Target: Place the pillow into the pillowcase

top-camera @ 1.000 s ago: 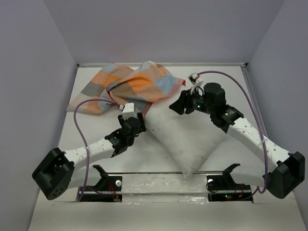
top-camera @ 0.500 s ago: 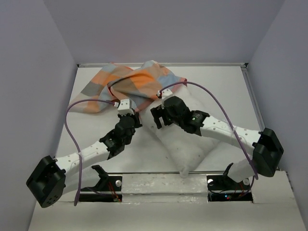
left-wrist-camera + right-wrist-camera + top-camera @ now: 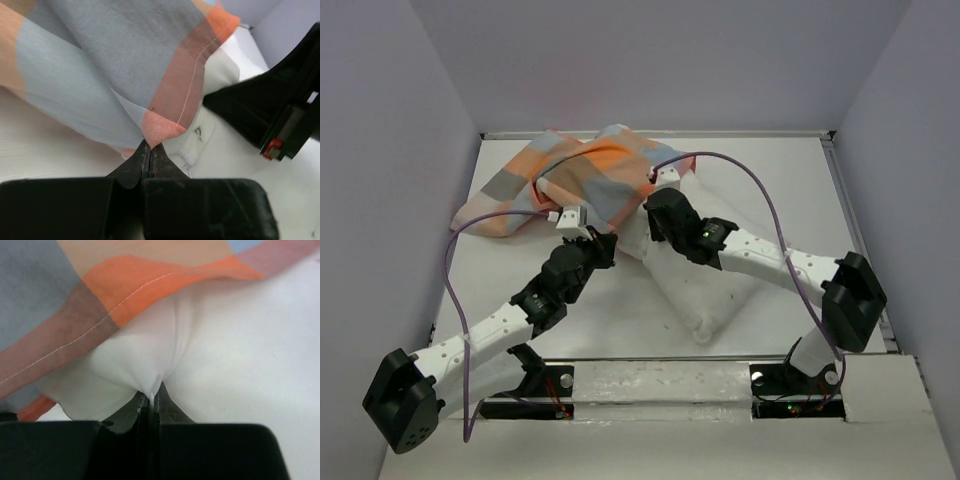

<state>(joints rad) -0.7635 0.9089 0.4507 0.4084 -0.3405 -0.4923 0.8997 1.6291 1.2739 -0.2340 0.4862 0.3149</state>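
White table (image 3: 790,190), boxed in by plain walls on the left, far and right sides. Two items are carried on it. The pillow (image 3: 695,290) is laid diagonally around centre, with one corner pointed at the near edge. The pillowcase (image 3: 590,170) is bunched and crumpled in the far-left area, and its right-hand edge is draped over the pillow's far end.

Both end effectors (image 3: 151,146) (image 3: 154,394) pinched closed
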